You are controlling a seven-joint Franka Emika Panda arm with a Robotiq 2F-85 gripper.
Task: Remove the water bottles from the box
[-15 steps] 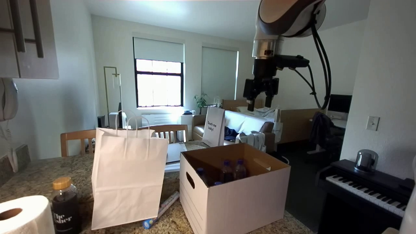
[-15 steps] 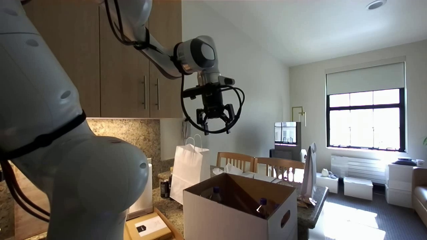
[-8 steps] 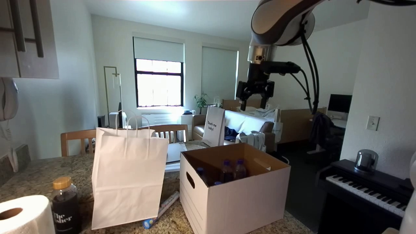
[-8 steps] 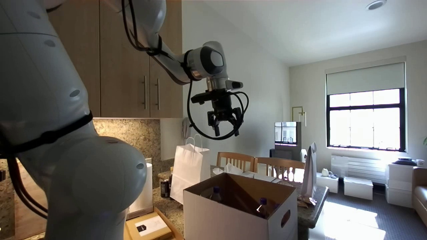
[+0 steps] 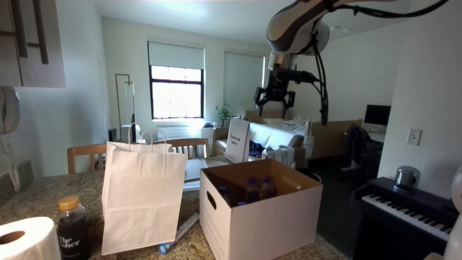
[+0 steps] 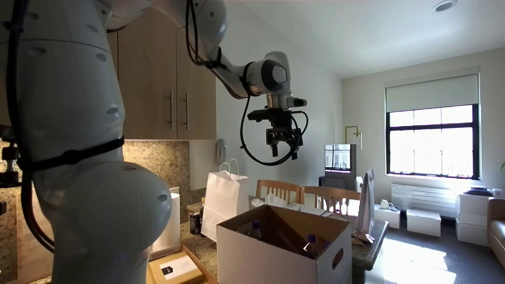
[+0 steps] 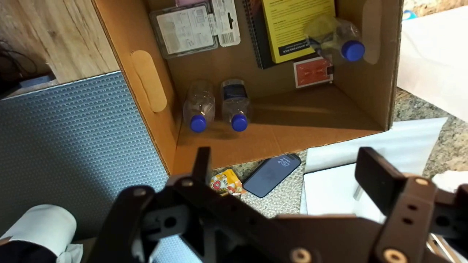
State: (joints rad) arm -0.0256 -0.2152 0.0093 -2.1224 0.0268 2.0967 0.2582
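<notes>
The white box (image 5: 276, 222) stands on the counter with its top open and brown inside. In the wrist view two clear water bottles with blue caps, a water bottle (image 7: 198, 107) and another water bottle (image 7: 236, 104), stand side by side in one corner. A further water bottle (image 7: 338, 40) is by the opposite handle hole. A low blue cap (image 5: 242, 203) also shows behind the rim in an exterior view. My gripper (image 5: 271, 111) hangs well above the box, pointing down. Its jaws are wide apart with nothing between them, seen over the counter past the box's edge.
Beside the box stands a tall white paper bag (image 5: 144, 202). A dark bottle (image 5: 74, 231) and a paper roll (image 5: 30, 238) are nearer that camera. A phone (image 7: 272, 175) and a snack packet (image 7: 228, 182) lie past the box's rim. Inside it lies a yellow book (image 7: 301, 25).
The arm has swung across above the box, carrying the gripper away from the robot's base. The box and bottles have stayed put, and the jaws have remained open.
</notes>
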